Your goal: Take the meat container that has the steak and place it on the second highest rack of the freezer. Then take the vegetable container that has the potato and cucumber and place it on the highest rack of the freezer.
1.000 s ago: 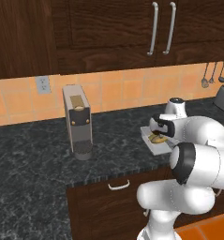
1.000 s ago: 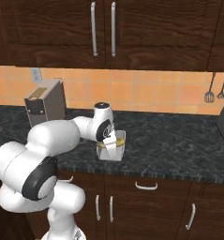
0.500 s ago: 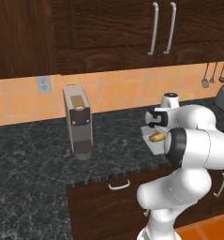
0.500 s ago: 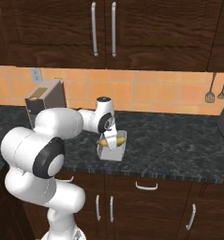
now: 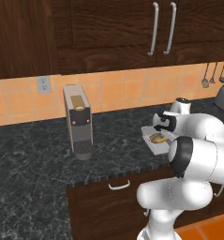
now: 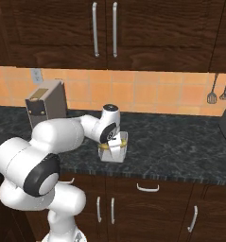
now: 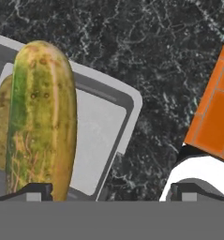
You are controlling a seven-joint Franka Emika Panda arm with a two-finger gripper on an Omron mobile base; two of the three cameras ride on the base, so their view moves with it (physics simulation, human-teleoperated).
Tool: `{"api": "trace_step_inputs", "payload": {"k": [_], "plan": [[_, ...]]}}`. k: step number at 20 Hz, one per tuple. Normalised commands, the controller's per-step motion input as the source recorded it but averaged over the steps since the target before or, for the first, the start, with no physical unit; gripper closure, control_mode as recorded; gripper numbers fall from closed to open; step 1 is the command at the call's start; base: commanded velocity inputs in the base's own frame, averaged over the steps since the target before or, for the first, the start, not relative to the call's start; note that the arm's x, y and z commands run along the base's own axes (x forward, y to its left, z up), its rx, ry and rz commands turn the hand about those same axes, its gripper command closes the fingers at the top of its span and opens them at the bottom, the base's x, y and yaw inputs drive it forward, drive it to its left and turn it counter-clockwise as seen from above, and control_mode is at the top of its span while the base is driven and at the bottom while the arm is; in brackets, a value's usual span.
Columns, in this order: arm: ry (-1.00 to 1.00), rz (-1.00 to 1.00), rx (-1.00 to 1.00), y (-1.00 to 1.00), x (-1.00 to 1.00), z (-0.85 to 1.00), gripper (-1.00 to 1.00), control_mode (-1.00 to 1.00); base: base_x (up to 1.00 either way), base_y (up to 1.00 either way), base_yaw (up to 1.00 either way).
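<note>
**On the dark bench, jaws spread over the vegetable tray**

At left stands a grey coffee machine [image 5: 78, 123]. Right of it, near the bench [image 5: 33, 159] front edge, the grey tray [image 7: 104, 140] carries the cucumber [image 7: 41, 117] and potato [image 7: 0, 126]. The gripper [image 7: 108, 190] hovers above, jaws wide apart, gripping nothing.

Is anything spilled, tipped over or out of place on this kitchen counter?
Nothing is spilled or knocked over. The vegetable tray sits flat near the counter's front edge, with the cucumber and potato lying inside it. The open gripper hangs right above it. The coffee machine stands upright by the tiled wall.
</note>
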Motion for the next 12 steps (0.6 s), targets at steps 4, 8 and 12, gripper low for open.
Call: {"api": "trace_step_inputs", "payload": {"k": [4,8,12], "plan": [[0.05,0.00,0.00,-0.01,0.00,-0.01,-1.00,-1.00,0.00,0.00,0.00],[0.00,0.00,0.00,-0.05,-0.10,0.00,-1.00,-1.00,0.00,0.00,0.00],[0.00,-0.06,0.00,-0.14,-0.44,0.00,-1.00,-1.00,0.00,0.00,0.00]]}}
